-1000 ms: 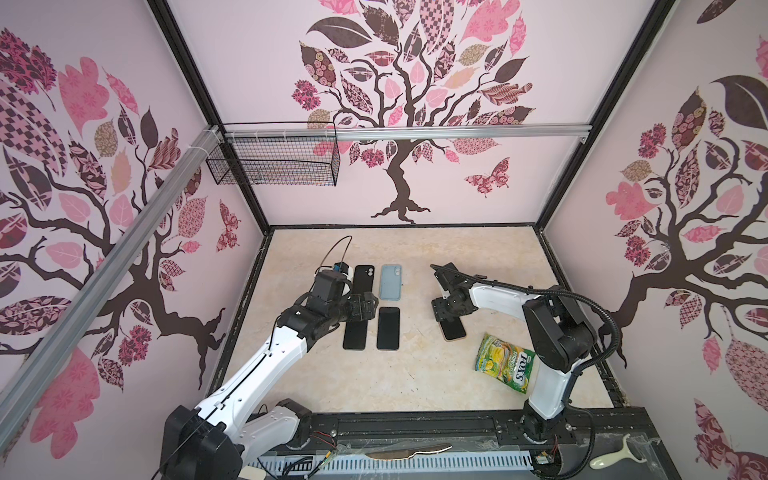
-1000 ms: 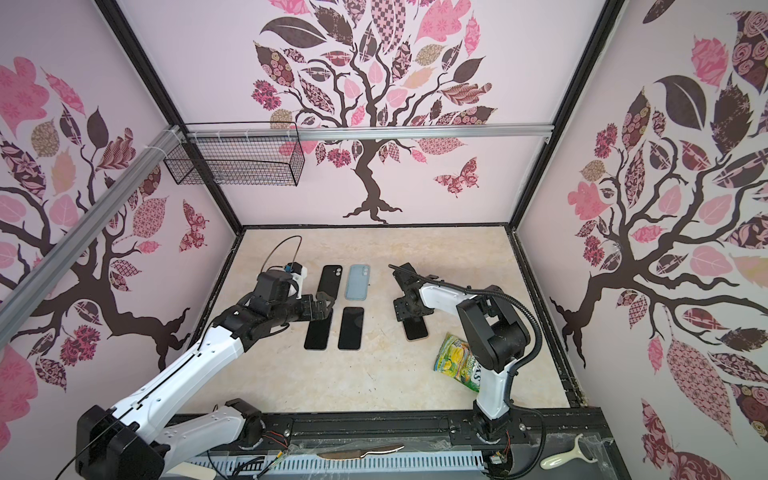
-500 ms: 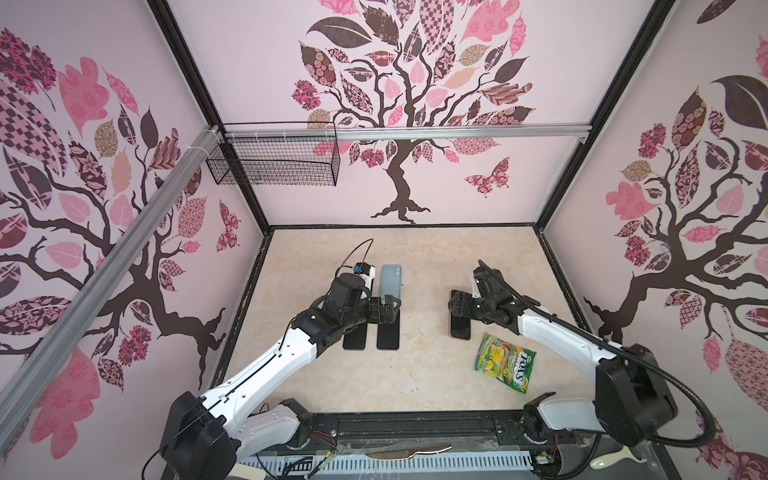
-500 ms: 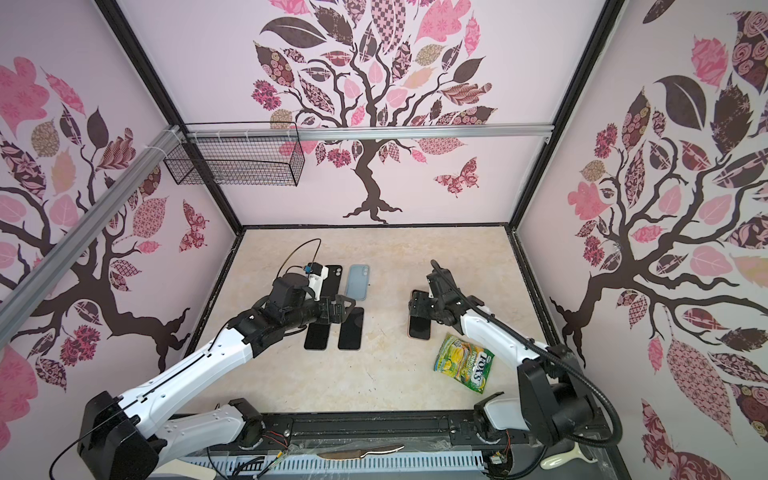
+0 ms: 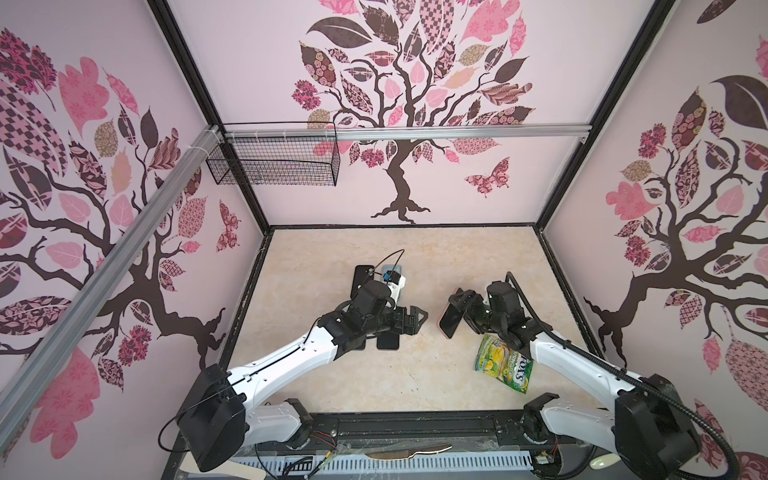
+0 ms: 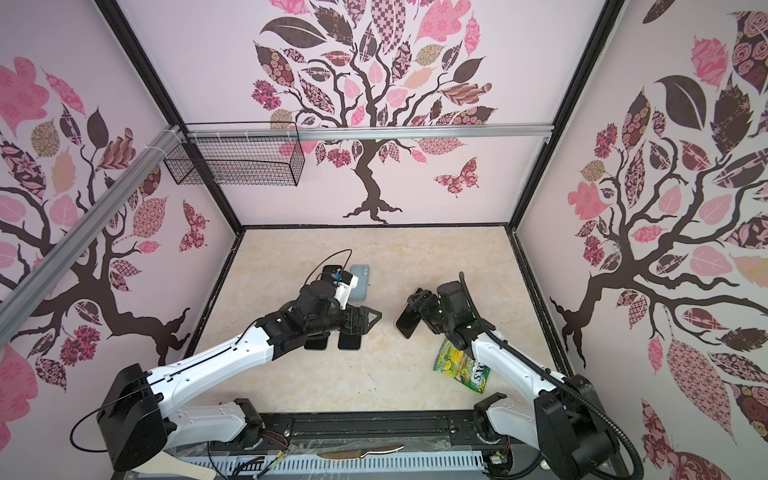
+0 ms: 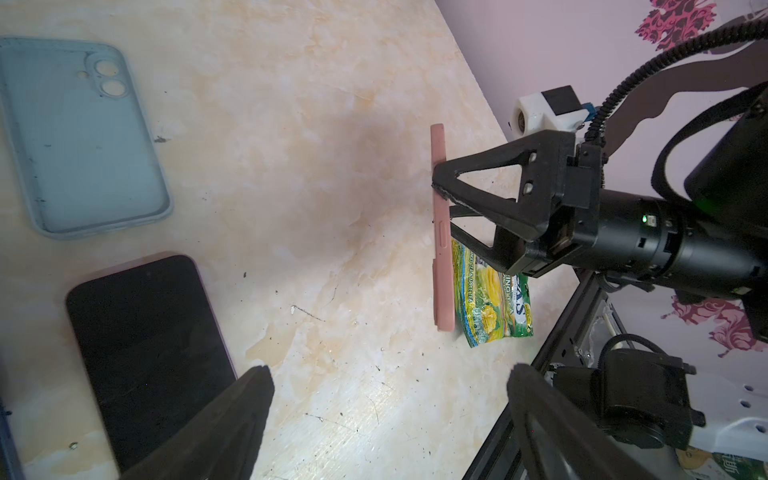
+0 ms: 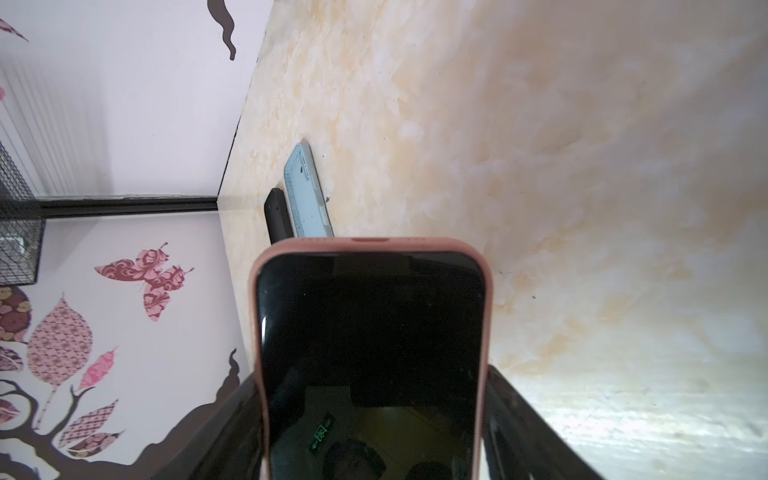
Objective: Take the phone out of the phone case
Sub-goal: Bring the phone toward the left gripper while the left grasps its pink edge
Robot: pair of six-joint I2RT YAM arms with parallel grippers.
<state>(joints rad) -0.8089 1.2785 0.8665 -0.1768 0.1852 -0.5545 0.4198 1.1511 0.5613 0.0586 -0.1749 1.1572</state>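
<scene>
- Raised since a second ago, the pink-cased phone (image 8: 370, 353) sits clamped in the right gripper (image 5: 462, 313).
- Left gripper (image 7: 390, 374) has swung toward it, jaws wide, empty.

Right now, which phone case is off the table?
The pink case, phone inside, held on edge in the right gripper. The light blue case and the black one beside it lie flat on the table.

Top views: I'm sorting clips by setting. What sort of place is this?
Probably a purpose-built robot recording booth: tree-decal wall panels in a black frame, left arm and right arm mounted on a front rail, and a marble-look tabletop holding a blue case and bare phone.
</scene>
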